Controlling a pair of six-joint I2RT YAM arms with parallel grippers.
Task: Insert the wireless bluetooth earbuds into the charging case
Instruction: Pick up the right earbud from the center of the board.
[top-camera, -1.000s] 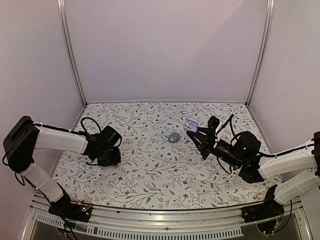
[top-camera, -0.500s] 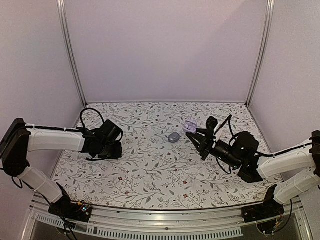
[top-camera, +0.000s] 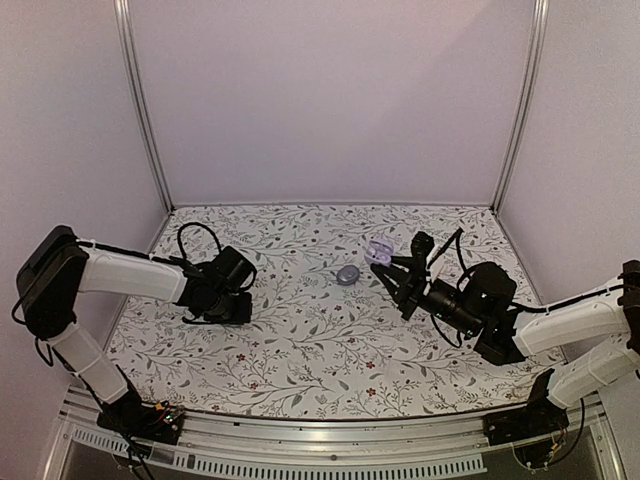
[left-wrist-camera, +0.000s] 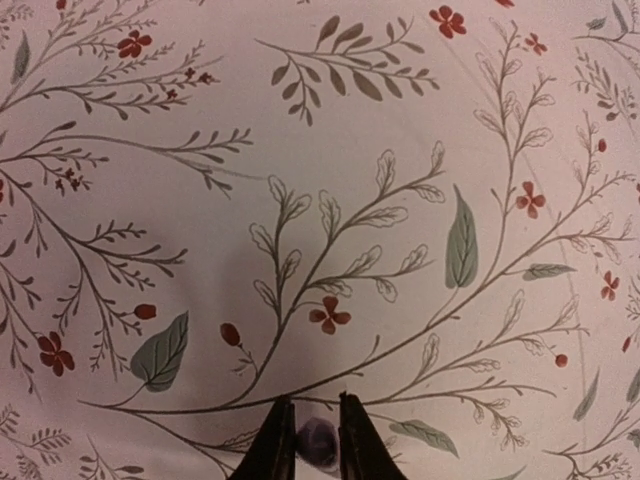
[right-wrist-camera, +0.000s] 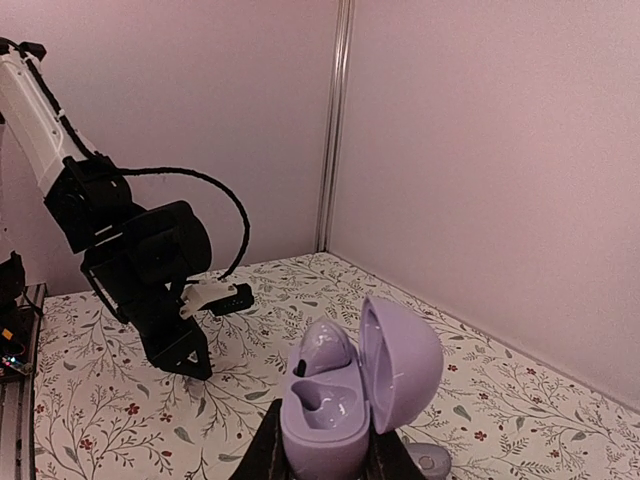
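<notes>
Both pincers are loaded: 1 on a bud, 1 on the open case!

Over on the left, the left pincer (left-wrist-camera: 316, 408) is down at the flowered counter (top-camera: 300, 350), clenched on a small purple bud (left-wrist-camera: 318, 442) that peeks out between its 2 dark fingers. Across the way, the right pincer (right-wrist-camera: 325, 437) hangs above the counter, grasping the charging case (right-wrist-camera: 402, 365) by its lower half, lid standing upright and open. The near well of the case is bare. A rounded lavender shape sits in the far well, and I cannot tell whether it is a bud or part of the shell. Look just below that case: a grey-lavender object (top-camera: 347, 275) lies loose on the counter, near the right pincer's tips and well apart from the left pincer.
</notes>
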